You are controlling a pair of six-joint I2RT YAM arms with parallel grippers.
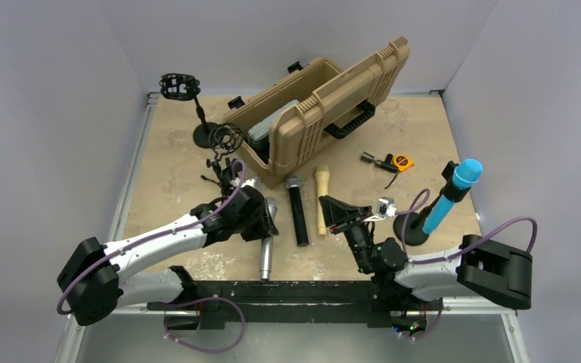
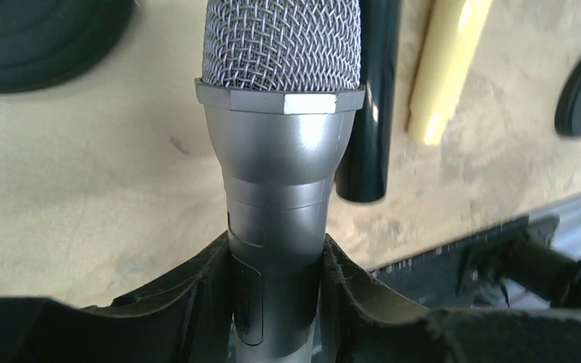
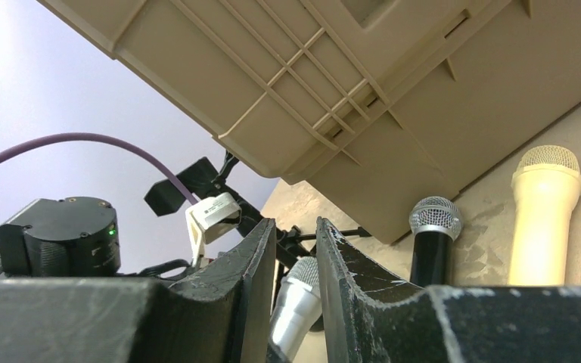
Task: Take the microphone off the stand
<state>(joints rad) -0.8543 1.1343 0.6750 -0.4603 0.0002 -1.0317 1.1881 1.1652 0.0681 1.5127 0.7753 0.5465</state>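
Silver mic (image 2: 281,151), rigid, smooth and likely slippery, sits clamped at its neck in the left gripper (image 2: 276,295) near the table's near edge; right gripper (image 3: 295,265) nearly together, empty.

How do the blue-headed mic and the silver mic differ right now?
The blue-headed mic stands tilted in its stand at the table's right; the silver mic is held above the table. The left gripper clamps the silver mic; nothing grips the blue-headed mic. Both are handheld microphones.
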